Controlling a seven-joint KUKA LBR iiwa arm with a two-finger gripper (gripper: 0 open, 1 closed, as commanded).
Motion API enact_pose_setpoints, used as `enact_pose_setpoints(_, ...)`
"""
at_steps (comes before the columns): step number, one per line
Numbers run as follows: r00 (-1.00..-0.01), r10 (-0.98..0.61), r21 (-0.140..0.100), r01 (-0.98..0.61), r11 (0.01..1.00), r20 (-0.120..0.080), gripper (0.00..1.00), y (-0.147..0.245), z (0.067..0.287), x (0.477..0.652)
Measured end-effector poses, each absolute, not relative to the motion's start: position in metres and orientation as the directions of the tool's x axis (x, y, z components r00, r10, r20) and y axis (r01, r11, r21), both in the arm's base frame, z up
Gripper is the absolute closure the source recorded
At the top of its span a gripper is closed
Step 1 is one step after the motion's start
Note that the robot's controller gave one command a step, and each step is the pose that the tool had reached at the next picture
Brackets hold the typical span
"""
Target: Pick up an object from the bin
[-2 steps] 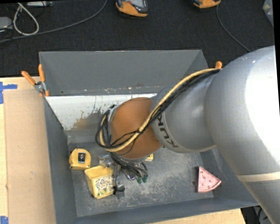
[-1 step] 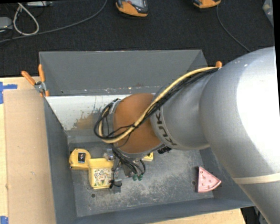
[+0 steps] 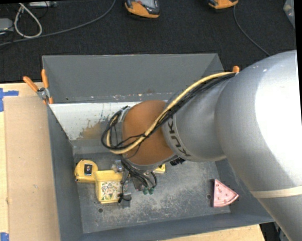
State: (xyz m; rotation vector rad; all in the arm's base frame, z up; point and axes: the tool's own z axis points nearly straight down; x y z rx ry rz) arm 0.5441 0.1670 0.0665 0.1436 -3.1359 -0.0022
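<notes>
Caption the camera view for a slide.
Claw low by a yellow toy in the bin, left side; pink wedge lies apart, right.

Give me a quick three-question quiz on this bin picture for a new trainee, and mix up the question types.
1. True or false: the pink wedge lies directly under the gripper.
2. Which thing lies right beside the gripper? A) the yellow block with a printed face; B) a blue ball; C) a red cup.
3. Fill in: in the camera view, the pink wedge lies near the ___ right corner of the bin.

Key: 1 false, it lies well off to the right of the gripper; 2 A; 3 lower.
</notes>
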Motion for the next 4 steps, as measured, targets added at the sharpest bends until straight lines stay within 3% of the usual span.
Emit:
enact_pose_setpoints(1,-0.996,-0.09,0.002,-0.09,0.996,0.003,1.0,0.167,0.07,0.544)
enact_pose_setpoints(2,-0.996,-0.088,0.0,-0.089,0.996,0.013,1.0,0.166,0.107,0.541)
enact_pose_setpoints(4,-0.996,-0.088,0.001,-0.088,0.996,0.003,1.0,0.167,0.191,0.544)
